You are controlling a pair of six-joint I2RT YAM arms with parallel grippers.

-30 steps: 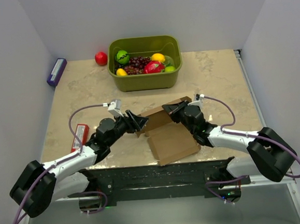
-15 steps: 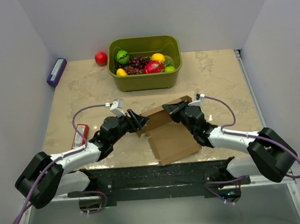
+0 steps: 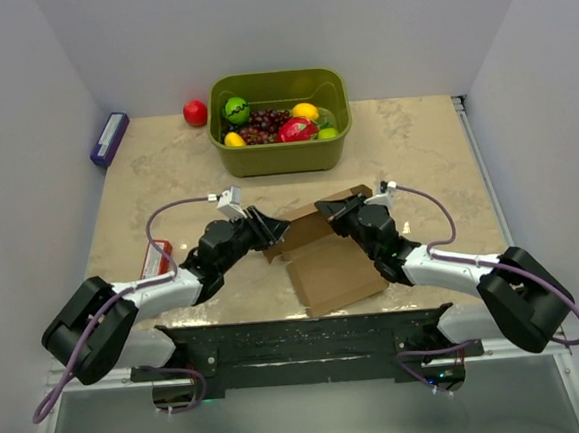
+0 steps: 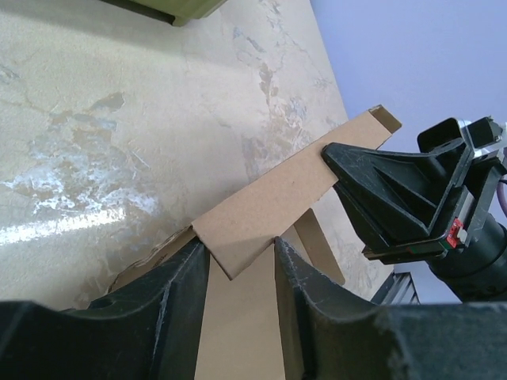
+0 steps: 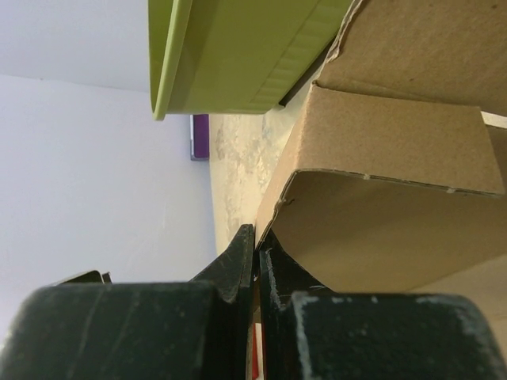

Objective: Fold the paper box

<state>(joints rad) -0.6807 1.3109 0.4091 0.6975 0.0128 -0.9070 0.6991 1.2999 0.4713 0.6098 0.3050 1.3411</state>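
The paper box [image 3: 329, 269] is a brown cardboard blank lying flat at the table's near middle, with its back panel [image 4: 277, 202] raised. My left gripper [image 3: 268, 230] is at that panel's left end. In the left wrist view its jaws [image 4: 238, 245] stand apart, and the panel's pointed corner sits between the fingertips. My right gripper [image 3: 327, 211] is at the panel's right end. In the right wrist view its fingers [image 5: 256, 237] are shut on the thin cardboard edge [image 5: 380, 142].
An olive-green tub [image 3: 283, 157] of fruit stands at the back middle, with a red apple [image 3: 195, 113] to its left. A purple pack [image 3: 109, 138] lies at the far left edge. A slim red pack [image 3: 156, 259] lies beside the left arm.
My left arm has reached further right toward the raised panel, and its jaws have narrowed around the corner. The right arm and the box have stayed put.
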